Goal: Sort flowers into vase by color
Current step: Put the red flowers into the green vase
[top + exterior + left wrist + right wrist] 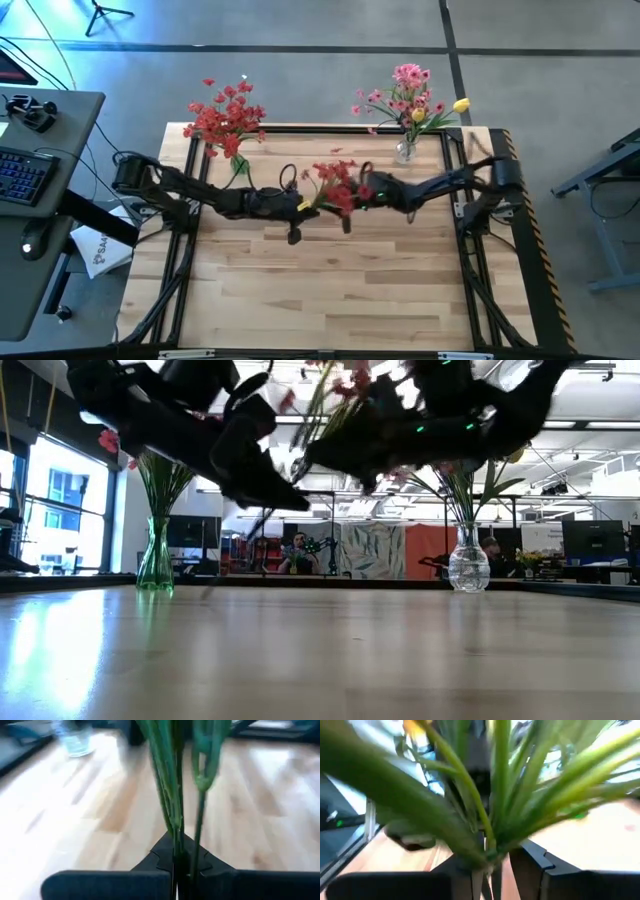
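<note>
Green stems (175, 795) fill the left wrist view, running down into the left gripper (177, 862), whose dark fingers are pressed together on them. In the high view that gripper (303, 207) sits at the centre of the frame, above the wooden table (330, 300), meeting the right gripper (362, 192) from the left. Between the two hangs a spray of red flowers (335, 185), held above the tabletop. In the right wrist view the right gripper's fingers (530, 862) stand slightly apart around the stem bundle (490, 840); whether they grip it I cannot tell. At upper left of the high view a green vase (238, 165) holds red blossoms (225, 115). At upper right a clear vase (405, 150) holds pink blooms (408, 85) and a yellow one (461, 104).
</note>
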